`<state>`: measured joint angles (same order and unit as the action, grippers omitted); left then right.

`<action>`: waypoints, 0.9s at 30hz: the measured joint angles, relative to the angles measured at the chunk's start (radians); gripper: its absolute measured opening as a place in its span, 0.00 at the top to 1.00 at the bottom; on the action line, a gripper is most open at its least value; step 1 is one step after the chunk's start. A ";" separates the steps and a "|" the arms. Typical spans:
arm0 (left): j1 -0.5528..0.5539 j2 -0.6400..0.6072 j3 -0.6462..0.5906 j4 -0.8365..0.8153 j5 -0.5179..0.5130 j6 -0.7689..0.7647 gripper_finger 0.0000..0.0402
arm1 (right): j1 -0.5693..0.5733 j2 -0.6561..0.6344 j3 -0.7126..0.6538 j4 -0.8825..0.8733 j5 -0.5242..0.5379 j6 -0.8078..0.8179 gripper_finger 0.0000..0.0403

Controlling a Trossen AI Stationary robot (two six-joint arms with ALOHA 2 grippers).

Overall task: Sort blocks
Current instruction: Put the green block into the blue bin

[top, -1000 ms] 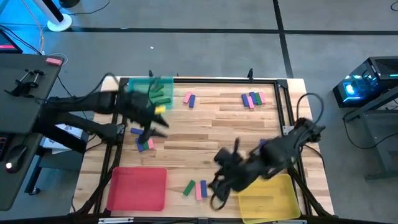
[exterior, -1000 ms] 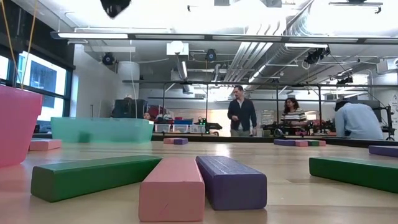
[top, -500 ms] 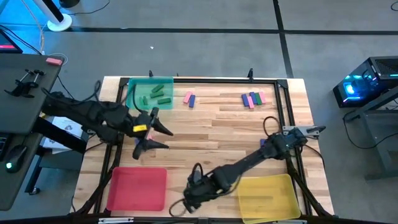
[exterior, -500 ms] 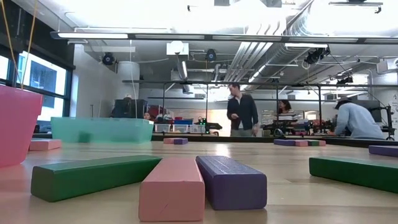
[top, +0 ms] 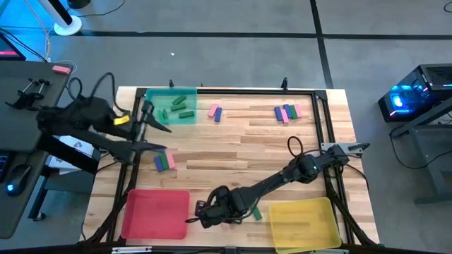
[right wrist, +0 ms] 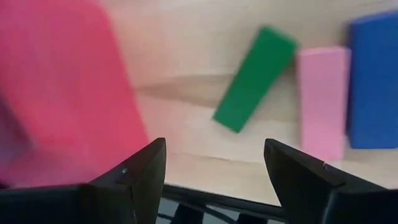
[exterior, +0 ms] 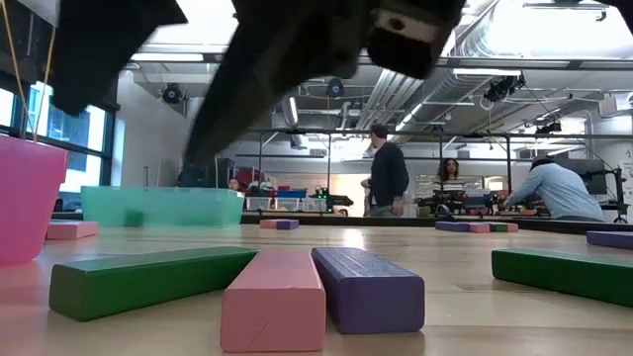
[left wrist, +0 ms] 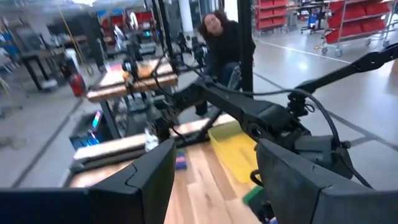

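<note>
Since the earlier frames the right arm has swung down over the near trio of blocks beside the red tray, while the left arm has drawn back toward the table's left edge.

High view: the right gripper (top: 200, 214) hovers just beside the red tray (top: 155, 213), hiding most of the near trio; one green block (top: 256, 212) shows beside the yellow tray (top: 304, 222). The left gripper (top: 150, 128) lies open between the green tray (top: 169, 106) and a small cluster of blocks (top: 164, 161) whose long axes run roughly toward the far edge. Green blocks (top: 185, 113) lie in the green tray at mixed angles. A pink-and-purple pair (top: 215, 111) and a four-block row (top: 287, 112) lie at the far side.

Low view: a green block (exterior: 148, 279), pink block (exterior: 274, 297) and purple block (exterior: 366, 287) lie flat, long axes fanning toward the camera, beneath the dark arm.

Left wrist view: the fingers (left wrist: 155, 171) stand apart, holding nothing; the right arm crosses beyond.

Right wrist view: the fingers (right wrist: 146, 168) stand wide, empty, above the trio; the green block (right wrist: 255, 78) lies diagonal, the pink (right wrist: 322, 102) and blue (right wrist: 372, 81) parallel.
</note>
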<state>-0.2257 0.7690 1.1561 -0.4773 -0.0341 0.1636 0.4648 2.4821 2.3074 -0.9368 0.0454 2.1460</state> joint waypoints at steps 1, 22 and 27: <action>0.005 -0.012 0.000 0.002 0.000 0.009 0.48 | 0.000 0.000 0.000 -0.019 -0.002 0.030 0.39; 0.023 -0.044 0.000 -0.021 0.000 0.031 0.48 | -0.040 0.071 0.001 -0.038 -0.074 0.099 0.39; 0.023 -0.044 0.000 -0.022 0.000 0.031 0.48 | -0.042 0.078 0.001 -0.034 -0.075 0.101 0.39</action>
<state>-0.2024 0.7254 1.1564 -0.4995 -0.0338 0.1947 0.4232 2.5598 2.3081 -0.9710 -0.0300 2.2471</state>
